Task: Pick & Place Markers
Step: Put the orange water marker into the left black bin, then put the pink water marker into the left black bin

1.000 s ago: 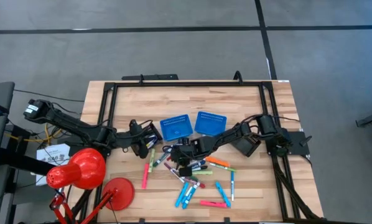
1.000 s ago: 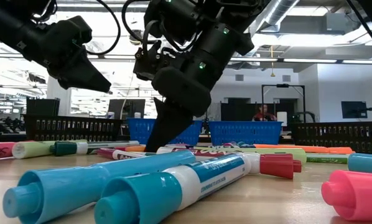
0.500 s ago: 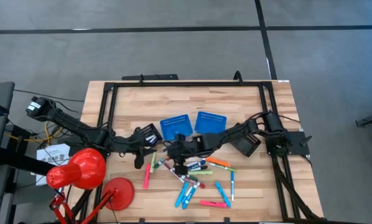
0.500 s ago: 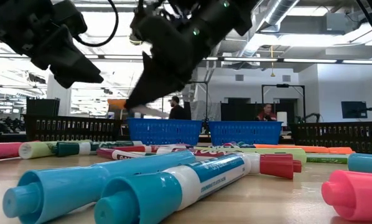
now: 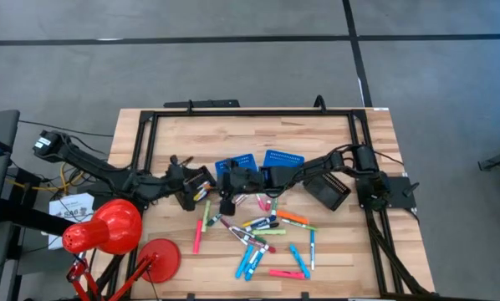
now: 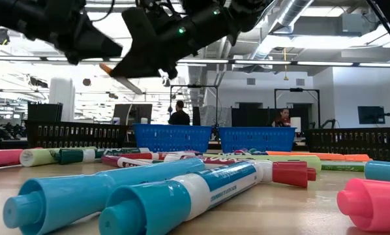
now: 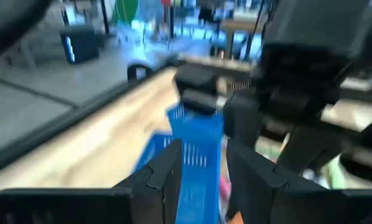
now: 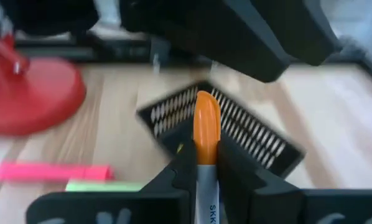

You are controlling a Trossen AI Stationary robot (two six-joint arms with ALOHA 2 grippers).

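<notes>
Several capped markers [image 5: 262, 234] in pink, blue, green and orange lie flat on the wooden table [image 5: 334, 134]. My right gripper [image 5: 227, 199] hangs above the table left of the pile, shut on an orange-capped marker [image 8: 206, 124], which also shows in the low view [image 6: 120, 77]. My left gripper [image 5: 206, 186] hovers just left of it, open, with nothing between its fingers [image 7: 167, 174]. Beyond those fingers stands the left blue basket [image 7: 186, 155]. My right gripper pinches the white barrel [image 8: 204, 171] of the orange-capped marker between its two fingers. The marker lies at an angle to the fingers. Its orange cap end [image 6: 110, 69] sticks out past the fingertips. The marker is lifted clear of the table and slants upward toward its orange end.
Two blue perforated baskets [image 5: 236, 165] [image 5: 283, 159] stand side by side at the table's middle. A black tray [image 8: 217, 127] lies under my left arm, and another [image 5: 325, 191] sits by my right arm. A red lamp [image 5: 108, 227] with a round base [image 5: 158, 259] stands at the near left.
My right gripper has risen from the marker pile with the orange-capped marker, carrying it clear of the table toward the left and far edges. It has tipped up from pointing steeply down to a shallower downward slant. My left gripper has risen a little and stayed open.
</notes>
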